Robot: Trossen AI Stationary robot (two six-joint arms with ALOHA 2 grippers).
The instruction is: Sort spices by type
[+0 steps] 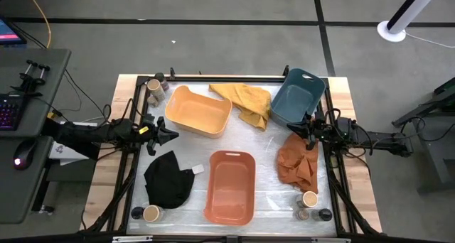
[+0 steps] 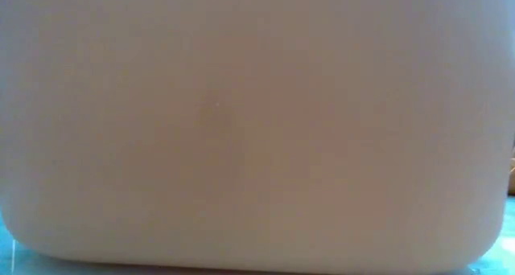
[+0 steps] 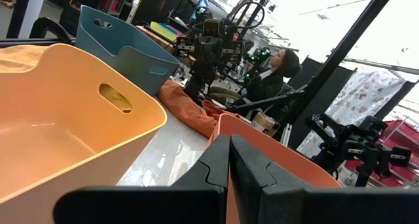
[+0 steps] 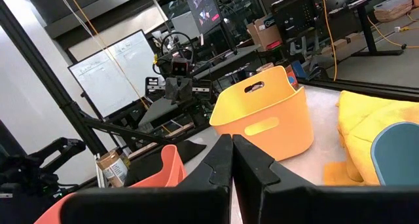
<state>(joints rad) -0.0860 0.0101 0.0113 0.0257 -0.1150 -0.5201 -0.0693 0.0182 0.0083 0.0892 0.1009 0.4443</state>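
Observation:
The spices stand upright in three groups near the table's corners. At the far left corner are tan-topped jars (image 1: 153,85) and a dark slim one (image 1: 161,78). At the near left corner are a tan-topped jar (image 1: 151,213) and a dark one (image 1: 137,213). At the near right corner are a tan-topped jar (image 1: 310,198), a brownish one (image 1: 303,214) and a dark one (image 1: 325,214). My left gripper (image 1: 169,133) (image 3: 229,142) hovers shut at the left side, beside the yellow tub. My right gripper (image 1: 295,129) (image 4: 232,140) hovers shut at the right side, over the orange cloth.
A yellow tub (image 1: 199,111), an orange tub (image 1: 229,187) and a blue tub (image 1: 297,97) sit on the table. A yellow cloth (image 1: 247,101), an orange cloth (image 1: 297,163) and a black cloth (image 1: 169,179) lie between them. The orange tub's wall (image 2: 257,122) fills the low view.

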